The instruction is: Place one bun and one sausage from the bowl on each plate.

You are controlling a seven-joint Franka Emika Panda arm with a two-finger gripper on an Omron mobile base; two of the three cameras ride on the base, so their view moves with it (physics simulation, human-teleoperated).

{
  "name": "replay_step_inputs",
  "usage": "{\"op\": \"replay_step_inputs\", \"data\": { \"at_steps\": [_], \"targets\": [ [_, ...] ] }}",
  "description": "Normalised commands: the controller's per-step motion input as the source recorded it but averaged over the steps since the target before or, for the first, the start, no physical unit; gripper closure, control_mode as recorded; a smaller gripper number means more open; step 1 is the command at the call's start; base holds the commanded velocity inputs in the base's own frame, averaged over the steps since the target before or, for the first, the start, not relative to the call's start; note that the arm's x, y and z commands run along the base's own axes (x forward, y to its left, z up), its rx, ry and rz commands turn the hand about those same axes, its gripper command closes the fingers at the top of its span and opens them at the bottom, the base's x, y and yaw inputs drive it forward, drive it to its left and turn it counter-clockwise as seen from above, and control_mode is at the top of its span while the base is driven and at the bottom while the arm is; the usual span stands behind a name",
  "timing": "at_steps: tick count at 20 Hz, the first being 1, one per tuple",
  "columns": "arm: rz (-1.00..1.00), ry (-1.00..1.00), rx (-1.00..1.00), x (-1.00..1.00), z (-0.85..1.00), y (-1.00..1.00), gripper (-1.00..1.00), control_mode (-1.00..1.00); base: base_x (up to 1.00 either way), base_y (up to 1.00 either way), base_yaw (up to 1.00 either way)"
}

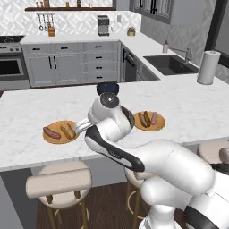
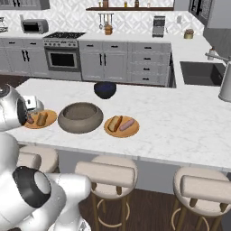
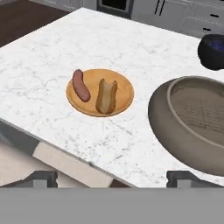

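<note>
You see the gripper open and holding nothing, above the counter edge near the left plate with its bun and sausage.

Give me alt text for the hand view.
An orange-brown plate on the white marble counter holds one sausage and one bun side by side. The grey-brown bowl, apparently empty, sits to its right, with a dark bowl beyond.
</note>
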Motion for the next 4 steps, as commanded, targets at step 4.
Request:
{"op": "replay_step_inputs", "data": {
  "at_steps": [4],
  "targets": [
    [0.01,-0.46,-0.33,-0.53,0.87,0.86,-1.00,-1.00,0.00,0.00,0.00]
  ]
}}
